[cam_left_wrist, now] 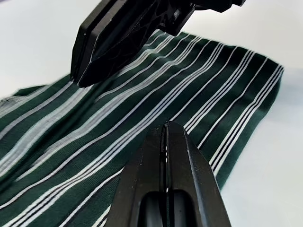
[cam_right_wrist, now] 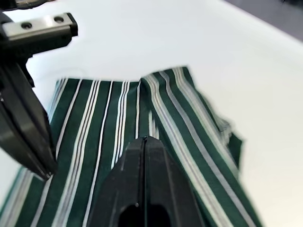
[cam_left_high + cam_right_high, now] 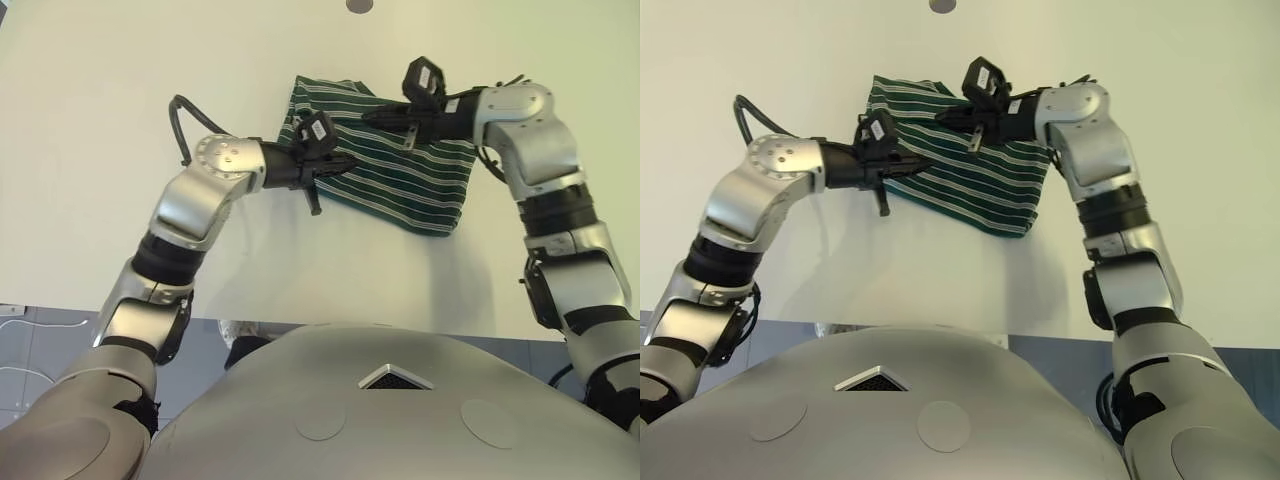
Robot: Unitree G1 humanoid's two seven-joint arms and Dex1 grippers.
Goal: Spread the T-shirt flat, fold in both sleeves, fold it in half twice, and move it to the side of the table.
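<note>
Here, your left gripper (image 3: 348, 164) and right gripper (image 3: 370, 117) were both closed, holding nothing; both sat over the folded T-shirt (image 3: 420, 185).

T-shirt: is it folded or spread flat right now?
Folded. The striped T-shirt lies as a compact rectangle on the table, no sleeves sticking out, stacked layers at one corner.

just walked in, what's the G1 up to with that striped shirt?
The T-shirt lies on the white table, already folded into a compact bundle. The left gripper is at the shirt's left edge and the right gripper is over its far part. Both have their jaws shut, with no cloth visibly pinched between them. Whether either is pressing on the fabric can't be told. The shirt sits in front of the robot, not yet at the table's side.
</note>
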